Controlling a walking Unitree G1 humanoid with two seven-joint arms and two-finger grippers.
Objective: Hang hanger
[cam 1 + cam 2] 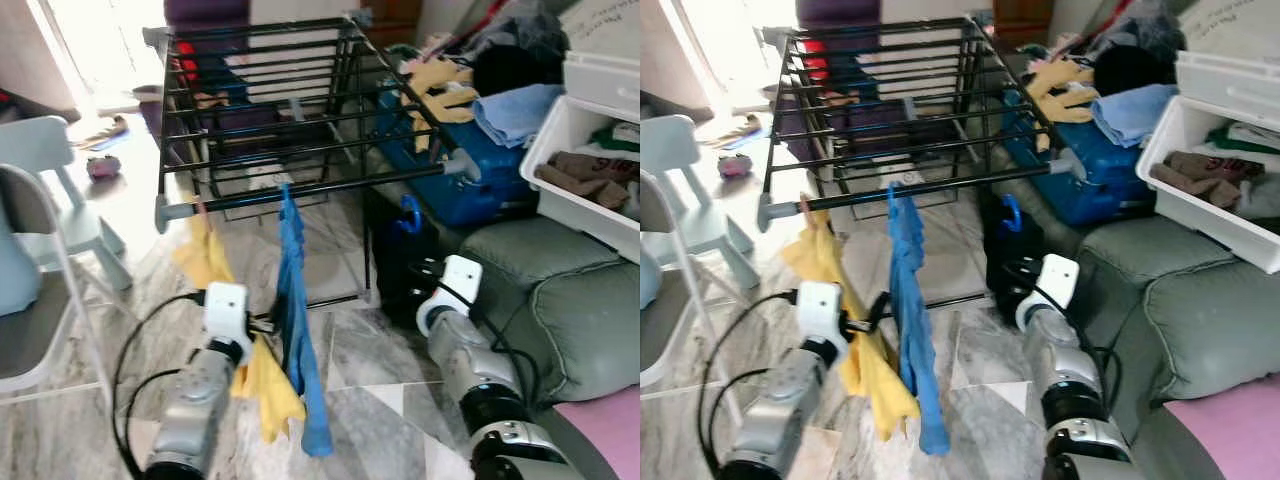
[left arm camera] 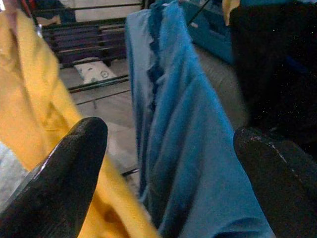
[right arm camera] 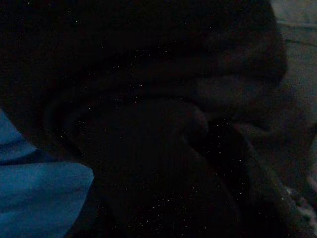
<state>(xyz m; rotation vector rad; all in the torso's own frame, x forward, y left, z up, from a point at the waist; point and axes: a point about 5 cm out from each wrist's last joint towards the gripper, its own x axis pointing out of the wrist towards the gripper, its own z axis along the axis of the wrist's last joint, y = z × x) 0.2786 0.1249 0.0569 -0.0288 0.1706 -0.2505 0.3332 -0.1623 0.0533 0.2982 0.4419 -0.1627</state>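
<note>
Hanging from rack's [image 1: 300, 130] near rail: blue cloth [image 1: 297, 330], long, draped; yellow cloth [image 1: 205, 255] beside it, on left. Left gripper [image 2: 163, 163] released, fingers [image 2: 59, 178] spread, blue cloth between them, yellow against one finger. Right arm [image 1: 470, 370] low by dark garment on blue hanger; gripper state cannot tell.
</note>
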